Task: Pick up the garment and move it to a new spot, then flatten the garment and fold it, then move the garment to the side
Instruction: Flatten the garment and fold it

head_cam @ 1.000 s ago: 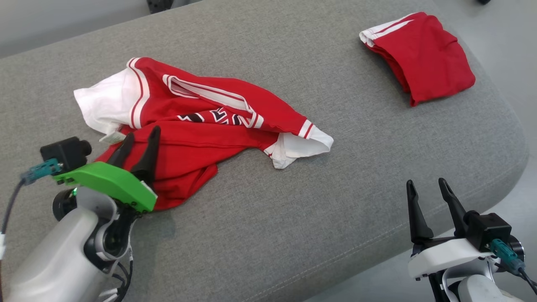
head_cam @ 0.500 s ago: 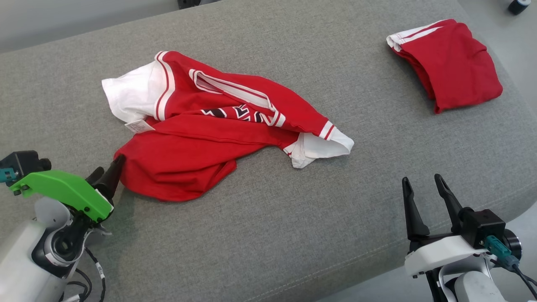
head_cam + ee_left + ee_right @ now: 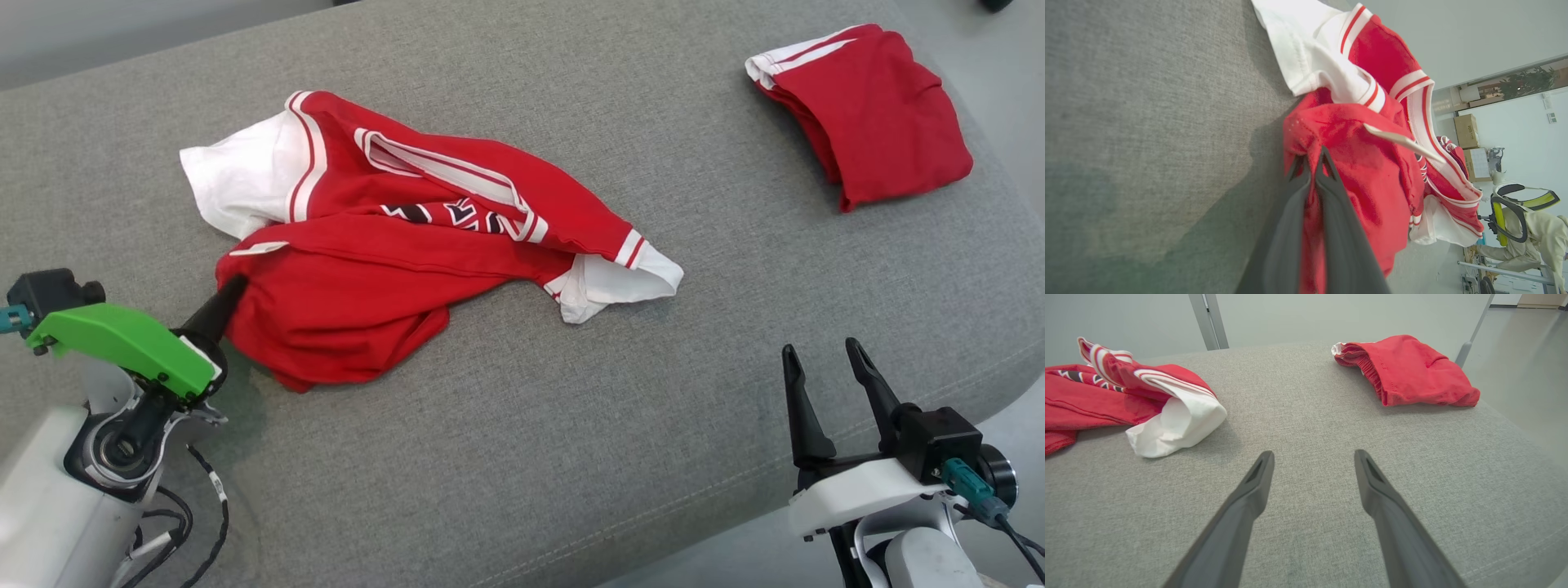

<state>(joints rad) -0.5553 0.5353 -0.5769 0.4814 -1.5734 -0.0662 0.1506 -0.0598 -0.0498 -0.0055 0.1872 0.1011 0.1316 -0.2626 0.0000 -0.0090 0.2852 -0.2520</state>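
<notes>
Altogether, two garments lie on the grey upholstered table: one crumpled red-and-white jersey at centre-left and one folded red garment with white stripes near the far right corner, well apart. Two tools show. The left tool is pinched shut on the jersey's near-left red edge, its tips buried in cloth. The right tool hangs with fingers spread and empty over the table's near-right edge. Folds hide most of the jersey's black lettering.

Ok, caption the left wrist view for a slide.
Left gripper shut on the red jersey over a grey cushion.
</notes>
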